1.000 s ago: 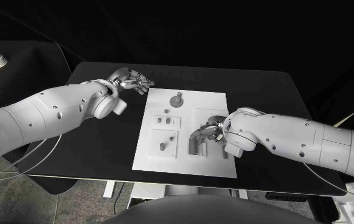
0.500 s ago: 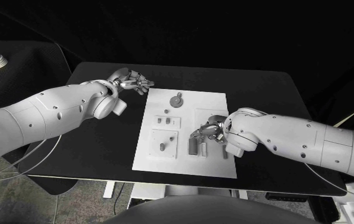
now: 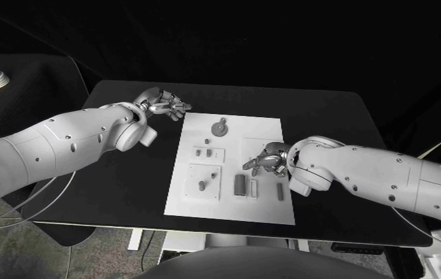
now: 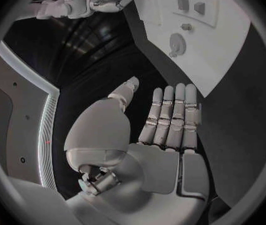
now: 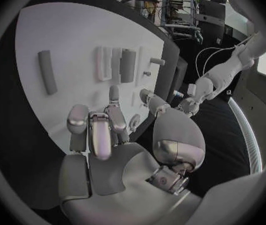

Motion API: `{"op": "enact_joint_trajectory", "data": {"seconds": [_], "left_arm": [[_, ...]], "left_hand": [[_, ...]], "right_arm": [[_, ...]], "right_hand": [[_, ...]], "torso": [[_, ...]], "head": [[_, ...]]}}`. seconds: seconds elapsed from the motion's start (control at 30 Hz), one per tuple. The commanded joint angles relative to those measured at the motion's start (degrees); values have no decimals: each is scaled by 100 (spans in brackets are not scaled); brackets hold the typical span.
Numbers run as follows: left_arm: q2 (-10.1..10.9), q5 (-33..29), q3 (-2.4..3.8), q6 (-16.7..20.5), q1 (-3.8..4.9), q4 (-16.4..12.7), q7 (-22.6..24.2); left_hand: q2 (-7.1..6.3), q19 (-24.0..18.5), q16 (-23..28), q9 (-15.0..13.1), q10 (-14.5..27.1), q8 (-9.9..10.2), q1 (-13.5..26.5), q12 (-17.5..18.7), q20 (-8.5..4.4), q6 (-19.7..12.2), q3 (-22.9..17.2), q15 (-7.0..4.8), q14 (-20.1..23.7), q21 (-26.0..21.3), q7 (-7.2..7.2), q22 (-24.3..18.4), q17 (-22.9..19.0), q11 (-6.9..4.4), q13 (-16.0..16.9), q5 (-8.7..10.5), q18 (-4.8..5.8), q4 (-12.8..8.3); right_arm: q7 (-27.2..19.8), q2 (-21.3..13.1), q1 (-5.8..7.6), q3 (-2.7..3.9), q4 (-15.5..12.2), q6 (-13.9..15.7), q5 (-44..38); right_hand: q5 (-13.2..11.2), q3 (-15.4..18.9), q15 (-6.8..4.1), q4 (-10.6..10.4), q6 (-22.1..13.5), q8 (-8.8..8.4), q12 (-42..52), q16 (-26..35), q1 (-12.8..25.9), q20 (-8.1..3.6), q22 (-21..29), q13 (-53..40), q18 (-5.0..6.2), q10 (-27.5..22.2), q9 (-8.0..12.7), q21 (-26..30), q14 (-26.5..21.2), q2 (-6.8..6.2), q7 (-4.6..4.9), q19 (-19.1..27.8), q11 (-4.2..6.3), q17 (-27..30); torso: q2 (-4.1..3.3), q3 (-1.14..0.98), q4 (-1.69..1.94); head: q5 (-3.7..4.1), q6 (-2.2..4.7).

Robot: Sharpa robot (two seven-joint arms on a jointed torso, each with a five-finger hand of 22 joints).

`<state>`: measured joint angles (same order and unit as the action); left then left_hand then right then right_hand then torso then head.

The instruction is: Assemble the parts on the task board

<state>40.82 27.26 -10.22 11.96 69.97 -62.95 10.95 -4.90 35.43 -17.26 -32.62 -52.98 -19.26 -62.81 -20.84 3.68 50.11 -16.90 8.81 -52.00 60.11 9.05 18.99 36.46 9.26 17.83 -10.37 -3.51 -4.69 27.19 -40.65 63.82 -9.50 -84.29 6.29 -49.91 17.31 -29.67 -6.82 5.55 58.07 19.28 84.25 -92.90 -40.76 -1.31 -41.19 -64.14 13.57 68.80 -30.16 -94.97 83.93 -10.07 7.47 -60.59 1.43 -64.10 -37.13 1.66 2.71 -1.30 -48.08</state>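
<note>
Right hand (image 3: 264,162) above white task board (image 3: 253,126) on black table (image 3: 322,110).

A black table (image 3: 120,183) with rounded corners carries the work; its dark top shows bare on the left, on the right and along the far edge. A black backdrop (image 3: 239,24) hangs behind the table and covers the whole far side of the scene. On the left, a dark draped surface (image 3: 37,81) stands beside the table, and a small pale round object (image 3: 4,78) sits at the left edge on it; what it is cannot be told. Thin pale cables (image 3: 37,196) loop down on the near left, past the table's edge. Below the near edge, a grey mottled floor (image 3: 83,257) shows.
</note>
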Motion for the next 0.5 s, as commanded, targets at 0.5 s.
{"op": "enact_joint_trajectory", "data": {"seconds": [0.5], "left_arm": [[39, -2, 1, 90, 5, -49, 102]], "left_hand": [[0, -30, 22, 7, 27, 30, 42, 36, -10, -35, 9, -3, 39, -37, 1, -9, -7, -8, -7, -20, -69, 21]], "right_arm": [[-428, -896, 249, 37, -343, -1065, -882]], "right_hand": [[9, -230, -34, 189, 179, 76, 18, 39, -358, -13, -1, -32, 143, 6, -26, -590, 220, 214, 68, 24, 20, 68]], "torso": [[-1, -2, -9]], "head": [[124, 139]]}}
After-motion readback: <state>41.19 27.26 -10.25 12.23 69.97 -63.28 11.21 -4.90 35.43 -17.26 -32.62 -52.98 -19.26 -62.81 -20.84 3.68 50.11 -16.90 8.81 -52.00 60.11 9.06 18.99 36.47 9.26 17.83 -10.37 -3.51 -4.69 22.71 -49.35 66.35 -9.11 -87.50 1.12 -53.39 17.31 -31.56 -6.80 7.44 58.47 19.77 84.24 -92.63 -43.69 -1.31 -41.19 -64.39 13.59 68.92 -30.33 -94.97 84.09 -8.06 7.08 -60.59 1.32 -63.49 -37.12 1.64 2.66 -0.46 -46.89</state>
